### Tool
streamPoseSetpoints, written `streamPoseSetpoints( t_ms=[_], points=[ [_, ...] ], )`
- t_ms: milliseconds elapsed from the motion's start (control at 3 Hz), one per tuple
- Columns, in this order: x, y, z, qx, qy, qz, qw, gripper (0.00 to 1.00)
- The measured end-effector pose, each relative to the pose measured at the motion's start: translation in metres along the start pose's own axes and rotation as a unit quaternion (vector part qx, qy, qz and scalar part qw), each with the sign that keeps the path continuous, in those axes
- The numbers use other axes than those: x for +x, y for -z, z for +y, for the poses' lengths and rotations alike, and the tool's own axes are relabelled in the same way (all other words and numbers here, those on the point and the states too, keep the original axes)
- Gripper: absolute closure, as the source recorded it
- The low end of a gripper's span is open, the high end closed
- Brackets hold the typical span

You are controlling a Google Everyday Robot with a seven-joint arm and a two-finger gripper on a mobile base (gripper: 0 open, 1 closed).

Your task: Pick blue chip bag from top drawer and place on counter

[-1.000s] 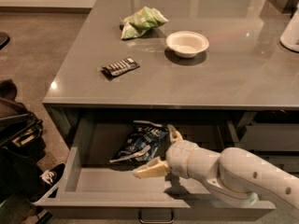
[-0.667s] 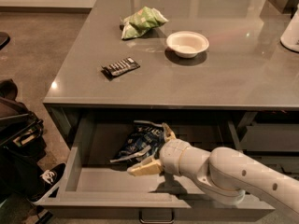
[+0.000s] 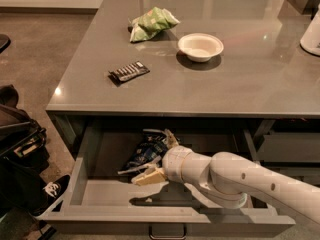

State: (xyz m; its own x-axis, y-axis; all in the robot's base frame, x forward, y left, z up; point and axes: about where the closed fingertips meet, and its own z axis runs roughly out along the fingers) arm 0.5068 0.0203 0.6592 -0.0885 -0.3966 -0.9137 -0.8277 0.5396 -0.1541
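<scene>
The blue chip bag [image 3: 142, 155] lies crumpled inside the open top drawer [image 3: 95, 194], near its back middle. My gripper [image 3: 159, 157] reaches into the drawer from the right on a white arm. It is open, with one pale finger [image 3: 149, 176] in front of the bag's right end and the other [image 3: 170, 137] behind it. The bag rests on the drawer floor. The counter [image 3: 250, 79] lies above the drawer, glossy dark grey.
On the counter are a green chip bag [image 3: 151, 23], a white bowl [image 3: 200, 46], a black candy bar [image 3: 129, 72] and a white object [image 3: 311, 36] at the right edge. Narrower drawers [image 3: 287, 149] stand open at right. Dark bags [image 3: 17, 149] and a shoe sit on the floor at left.
My arm has moved left, further into the drawer, so the fingers now straddle the right end of the blue chip bag. The bag has not moved.
</scene>
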Motion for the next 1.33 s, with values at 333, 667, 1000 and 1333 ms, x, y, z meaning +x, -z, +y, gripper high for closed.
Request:
streamPoseSetpoints(
  t_ms=[333, 667, 1000, 1333],
  points=[
    [0.007, -0.013, 0.000, -0.014, 0.026, 0.017, 0.9994, 0.00],
    [0.021, -0.025, 0.002, -0.029, 0.048, 0.042, 0.9976, 0.00],
    [0.045, -0.034, 0.011, -0.043, 0.058, 0.076, 0.9945, 0.00],
    [0.047, -0.035, 0.012, -0.046, 0.059, 0.078, 0.9941, 0.18]
  ],
)
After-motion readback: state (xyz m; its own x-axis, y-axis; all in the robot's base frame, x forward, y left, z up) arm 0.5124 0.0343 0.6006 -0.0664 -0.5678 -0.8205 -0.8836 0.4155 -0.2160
